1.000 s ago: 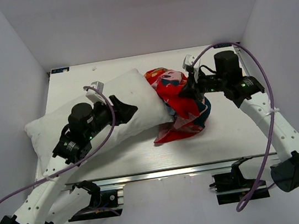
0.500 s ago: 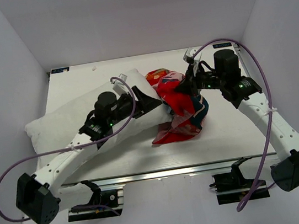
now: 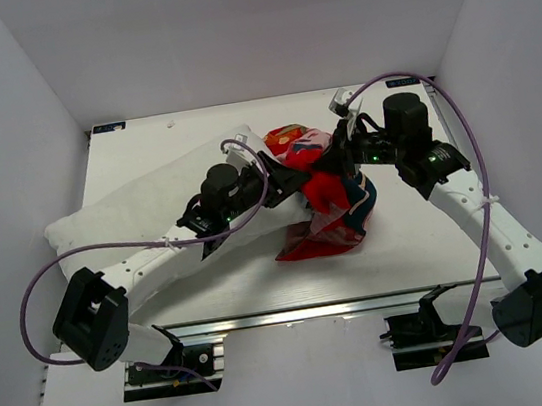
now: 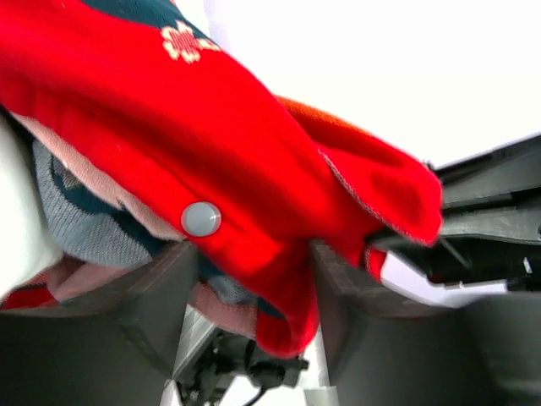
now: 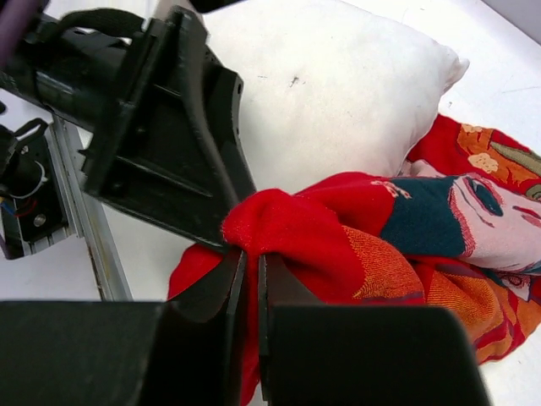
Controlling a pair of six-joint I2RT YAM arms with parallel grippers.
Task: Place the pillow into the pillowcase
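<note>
The white pillow (image 3: 117, 223) lies slanted on the left half of the table, under my left arm; it also shows in the right wrist view (image 5: 338, 93). The red pillowcase (image 3: 338, 209) is bunched at the pillow's right end. My right gripper (image 5: 252, 279) is shut on a raised red fold of the pillowcase (image 5: 338, 228), and shows in the top view (image 3: 334, 159). My left gripper (image 4: 254, 296) is open, its jaws standing either side of that hanging fold (image 4: 254, 169); it reaches over the pillow (image 3: 298, 181). The pillowcase's opening is hidden.
The white table (image 3: 417, 233) ends in an aluminium rail (image 3: 297, 313) at the front. White enclosure walls (image 3: 11, 149) stand close on both sides and behind. Purple cables (image 3: 42, 296) loop off both arms. A grey snap button (image 4: 201, 219) sits on the pillowcase.
My left arm has swung right across the pillow, bringing its gripper to the pillowcase fold. My right gripper has kept its hold and shifted slightly left with the fabric.
</note>
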